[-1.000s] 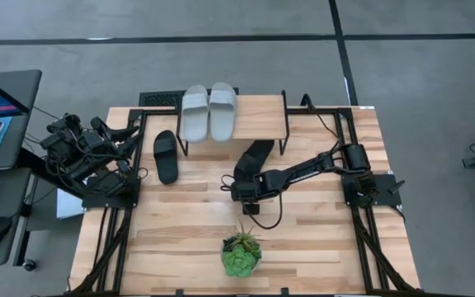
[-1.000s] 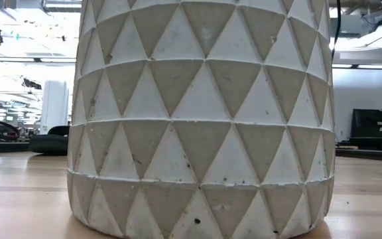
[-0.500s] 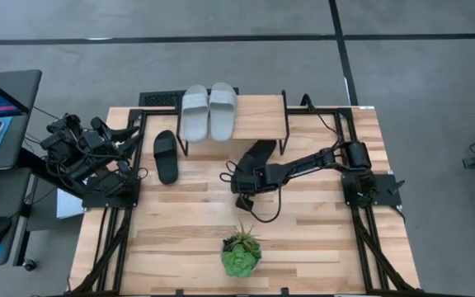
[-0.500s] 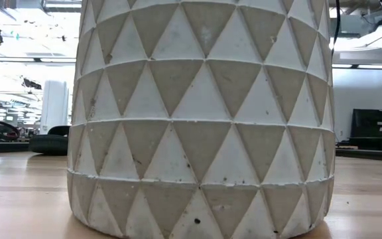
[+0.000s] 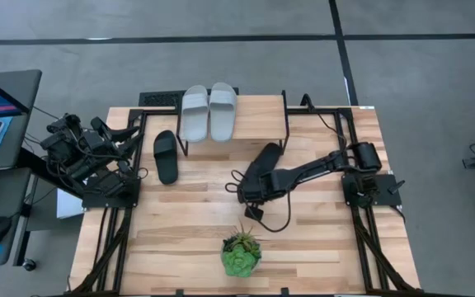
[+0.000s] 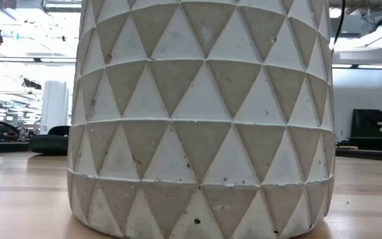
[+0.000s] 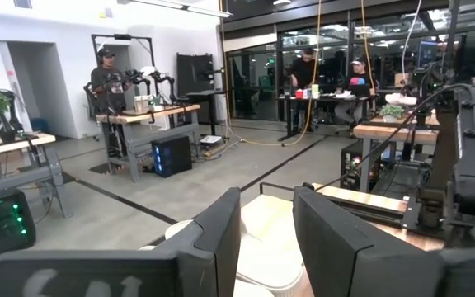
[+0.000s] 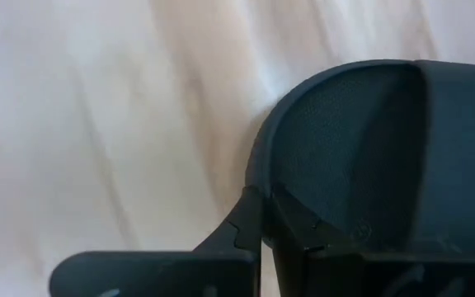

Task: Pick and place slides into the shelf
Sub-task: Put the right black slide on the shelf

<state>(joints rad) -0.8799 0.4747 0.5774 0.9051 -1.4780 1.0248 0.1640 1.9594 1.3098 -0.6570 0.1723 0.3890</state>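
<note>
Black rubber slide sandal (image 5: 262,162) is clenched by right gripper (image 5: 250,188) at frame centre, long axis slanting toward upper right, pointed at wooden-topped wire shelf (image 5: 258,115) just above; left gripper (image 7: 266,227), parked at left edge, is released.

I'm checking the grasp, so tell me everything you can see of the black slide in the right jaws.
The held black slide is matte dark rubber, seen from above as a long rounded shape lying at a slant, its far end reaching toward the shelf. The right gripper is shut on its near end. The right wrist view shows a finely textured surface with a smooth raised rim, clamped against a dark finger. Its strap cannot be made out.
</note>
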